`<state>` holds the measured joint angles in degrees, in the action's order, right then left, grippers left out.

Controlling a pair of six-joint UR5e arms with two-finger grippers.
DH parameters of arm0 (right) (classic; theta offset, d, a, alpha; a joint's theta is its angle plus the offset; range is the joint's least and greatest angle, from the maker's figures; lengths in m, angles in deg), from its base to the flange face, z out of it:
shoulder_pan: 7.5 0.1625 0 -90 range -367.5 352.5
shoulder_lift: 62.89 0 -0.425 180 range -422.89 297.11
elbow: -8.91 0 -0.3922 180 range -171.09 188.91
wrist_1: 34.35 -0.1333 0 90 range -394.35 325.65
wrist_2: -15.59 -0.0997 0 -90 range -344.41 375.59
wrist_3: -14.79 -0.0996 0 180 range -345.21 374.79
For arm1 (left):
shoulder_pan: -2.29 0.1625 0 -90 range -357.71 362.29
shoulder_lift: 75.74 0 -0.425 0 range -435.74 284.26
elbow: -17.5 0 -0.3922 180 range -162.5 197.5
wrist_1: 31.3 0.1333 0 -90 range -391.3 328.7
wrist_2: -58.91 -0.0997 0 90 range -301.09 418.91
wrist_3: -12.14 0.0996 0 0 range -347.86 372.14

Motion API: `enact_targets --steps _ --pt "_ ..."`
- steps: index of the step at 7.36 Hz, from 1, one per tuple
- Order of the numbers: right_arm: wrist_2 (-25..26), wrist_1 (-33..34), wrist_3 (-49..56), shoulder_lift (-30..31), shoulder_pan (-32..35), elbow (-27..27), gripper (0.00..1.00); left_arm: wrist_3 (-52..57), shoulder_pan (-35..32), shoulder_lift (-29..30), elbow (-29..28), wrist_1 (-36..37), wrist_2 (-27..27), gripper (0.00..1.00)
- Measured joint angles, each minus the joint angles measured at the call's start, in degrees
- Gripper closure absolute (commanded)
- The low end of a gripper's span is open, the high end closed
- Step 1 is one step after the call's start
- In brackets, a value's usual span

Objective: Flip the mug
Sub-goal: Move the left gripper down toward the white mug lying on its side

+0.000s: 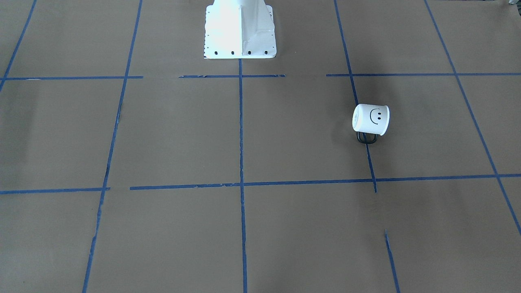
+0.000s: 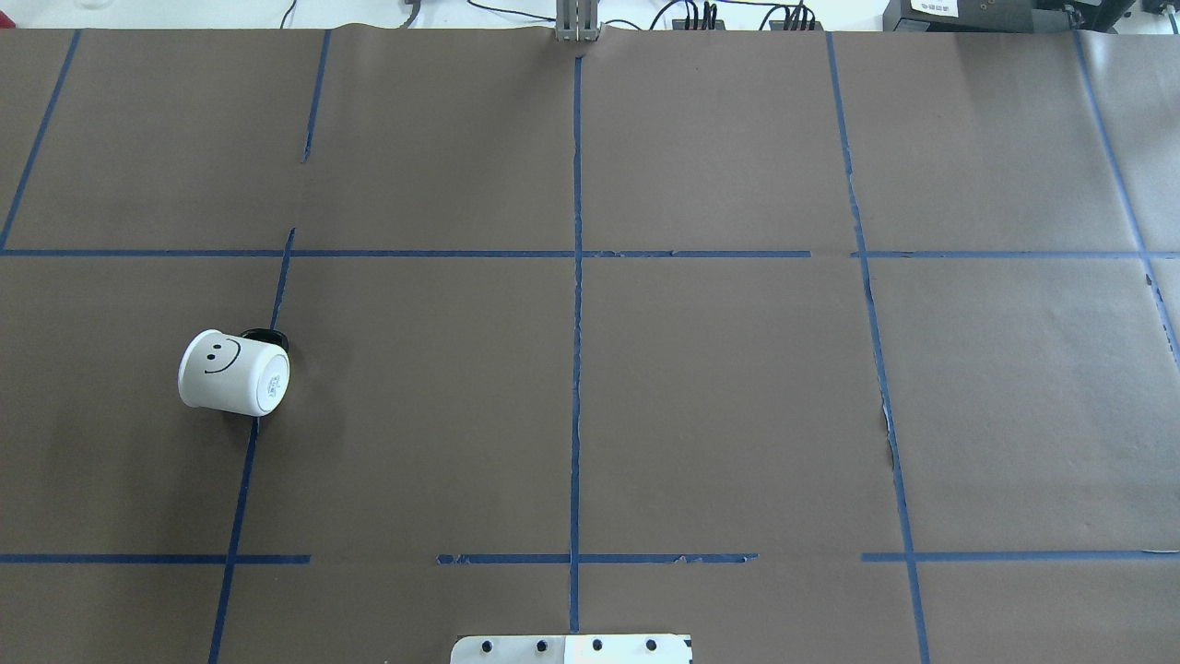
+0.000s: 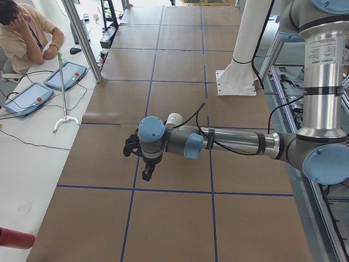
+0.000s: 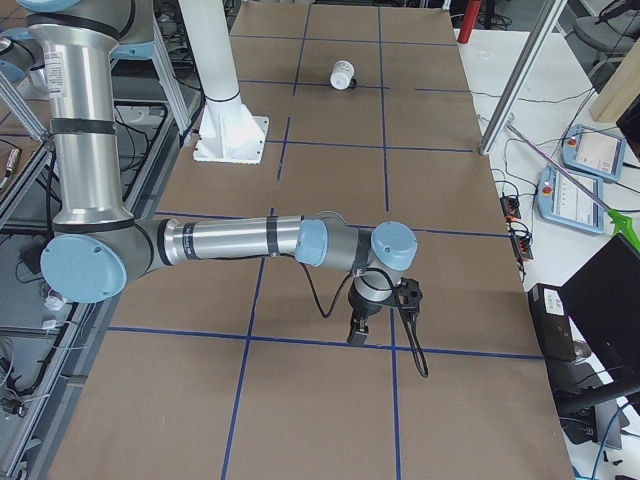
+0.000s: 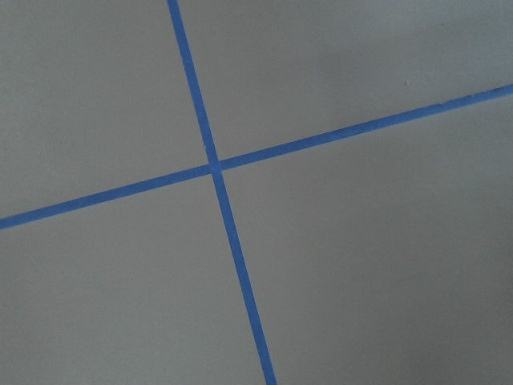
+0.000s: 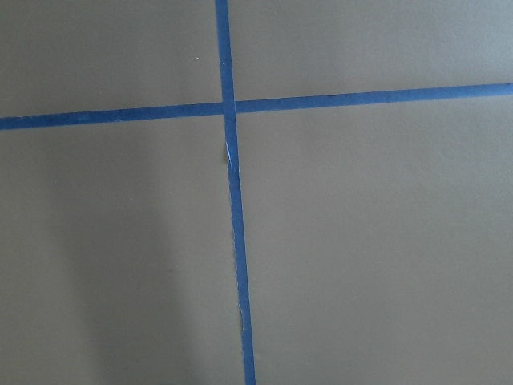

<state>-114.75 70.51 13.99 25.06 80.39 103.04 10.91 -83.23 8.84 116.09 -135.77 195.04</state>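
The white mug [image 1: 370, 119] with a black smiley face lies on its side on the brown paper, its dark handle against the paper. In the overhead view the mug [image 2: 233, 372] is at the left, with its bottom turned right. It also shows partly behind the near arm in the exterior left view [image 3: 173, 118] and far off in the exterior right view [image 4: 343, 74]. My left gripper [image 3: 147, 173] hangs over the paper, short of the mug. My right gripper [image 4: 358, 332] hangs far from it. I cannot tell whether either gripper is open or shut. The wrist views show only paper and tape.
The white robot pedestal [image 1: 240, 28] stands at the table's robot side [image 2: 572, 648]. Blue tape lines [image 2: 576, 369] grid the brown paper. An operator [image 3: 22, 33] and teach pendants [image 3: 65, 75] are beside the table; another pendant [image 4: 592, 152] lies on the side bench.
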Motion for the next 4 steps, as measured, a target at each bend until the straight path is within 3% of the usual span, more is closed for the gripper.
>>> enact_targets --steps 4 --pt "0.0 0.0 0.0 0.0 0.0 0.0 0.0 -36.5 16.4 -10.0 -0.2 -35.6 -13.1 0.0"
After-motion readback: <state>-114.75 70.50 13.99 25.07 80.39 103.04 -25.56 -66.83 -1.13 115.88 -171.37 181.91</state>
